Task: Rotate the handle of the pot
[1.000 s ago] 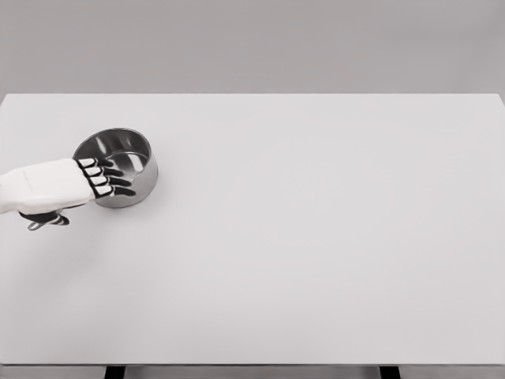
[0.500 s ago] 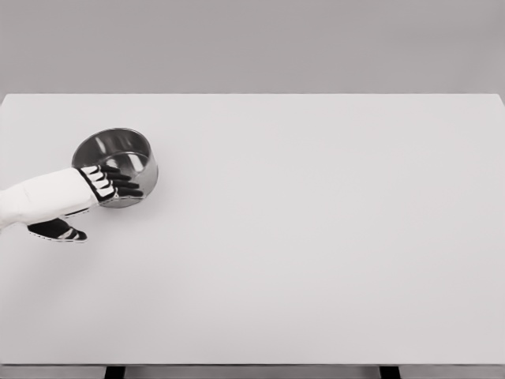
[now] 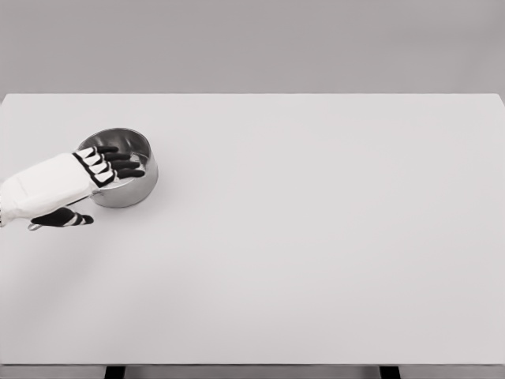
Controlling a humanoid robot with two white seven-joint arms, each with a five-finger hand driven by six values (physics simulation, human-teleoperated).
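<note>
Showing the left hand (image 3: 75, 183) raised since the earlier frame, its dark fingers (image 3: 118, 164) now spread flat over the pot (image 3: 132, 178), holding nothing; the shiny steel pot sits unmoved at the far left of the white counter (image 3: 316, 237)

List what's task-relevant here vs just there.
Task-relevant:
- pot, steel, far left of the table
- pot handle, mostly hidden under the hand, only its tip shows
- left hand, fingers spread over the pot's opening, thumb below

Just there:
- table, white; nothing else lies on it
- right arm: out of view
</note>
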